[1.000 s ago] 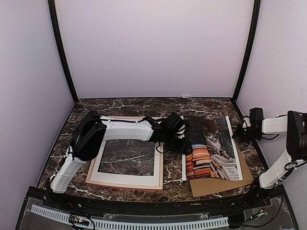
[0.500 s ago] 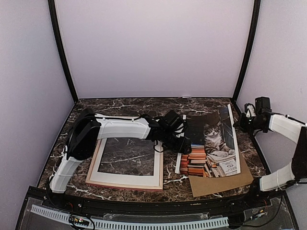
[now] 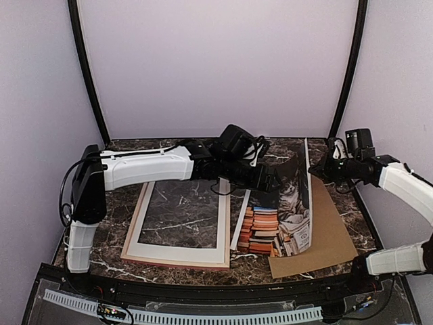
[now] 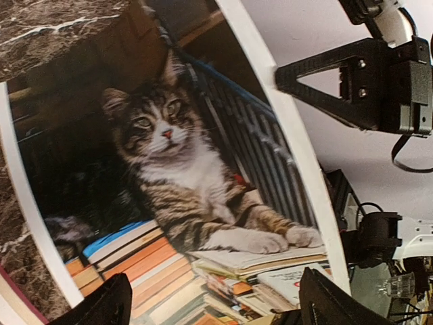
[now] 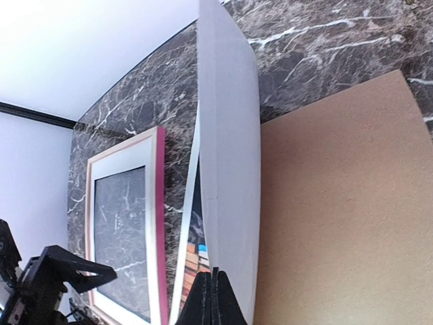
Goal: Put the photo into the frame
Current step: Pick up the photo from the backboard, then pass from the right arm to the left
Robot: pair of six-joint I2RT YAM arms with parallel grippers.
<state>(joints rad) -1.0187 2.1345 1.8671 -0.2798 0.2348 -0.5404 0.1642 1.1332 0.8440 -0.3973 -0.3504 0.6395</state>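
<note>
The frame lies flat on the dark marble table. A white mat sits inside its pink rails, and bare marble shows through the mat's window. The left arm reaches across above the frame's far rail. The left gripper hangs just past the frame's far right corner, its jaws spread wide with nothing between them. In the left wrist view the two dark fingers sit at the bottom corners, and the tabby cat and stacked books fill the space ahead.

The photo is outside the frame, just to its right. Its left edge sits low beside the frame's right rail and its right edge is raised, so the sheet stands curled with the printed face turned toward the frame. Whether the low edge touches the rail cannot be told.

The right gripper, farther right of the frame, has its jaws pinched together on the photo's raised edge. The right wrist view shows the thin fingertips closed on the sheet's blank white back. Past that sheet, a plain brown backing board lies flat on the marble on the side away from the frame, partly under the photo.
</note>
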